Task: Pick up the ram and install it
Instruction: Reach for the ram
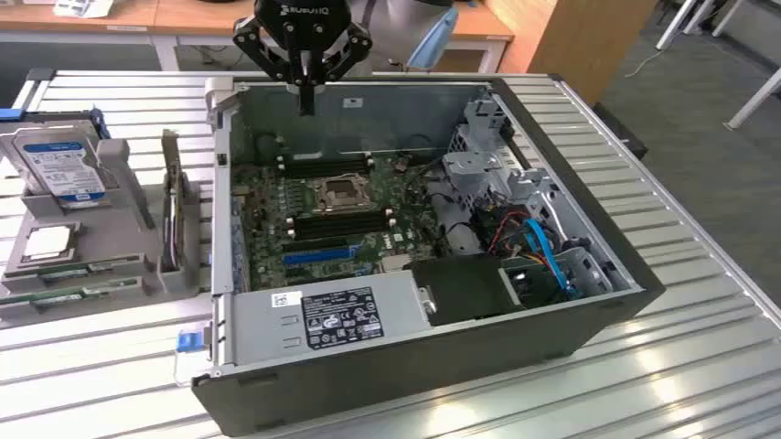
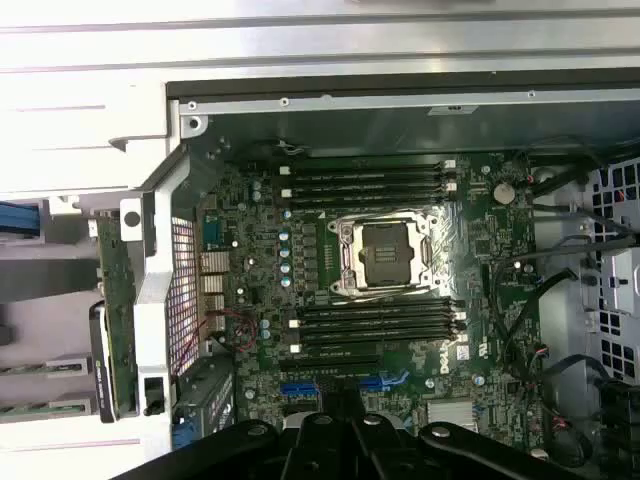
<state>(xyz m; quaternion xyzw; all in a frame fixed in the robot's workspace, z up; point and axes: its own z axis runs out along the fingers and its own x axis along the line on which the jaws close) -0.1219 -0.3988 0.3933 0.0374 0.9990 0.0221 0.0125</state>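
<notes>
Two long green ram sticks [image 1: 76, 269] [image 1: 68, 297] lie side by side on a grey holder tray [image 1: 123, 183] at the exterior view's left, outside the computer case [image 1: 573, 320]. I cannot tell which of the two is the task's ram. My gripper [image 1: 305, 99] hangs over the case's rear wall, far from the sticks, shut with nothing between its fingers. In the wrist view the gripper [image 2: 345, 425] is above the motherboard [image 2: 250, 250], whose black memory slots [image 2: 365, 180] [image 2: 375, 325] flank the bare CPU socket [image 2: 385, 255].
On the tray stand a hard drive [image 1: 55, 165], a loose CPU chip [image 1: 49, 242] and an upright card [image 1: 174, 215]. Inside the case are a blue slot [image 1: 320, 254], a power supply [image 1: 329, 315] and cables [image 1: 537, 242]. The table [image 1: 683, 366] is slatted metal.
</notes>
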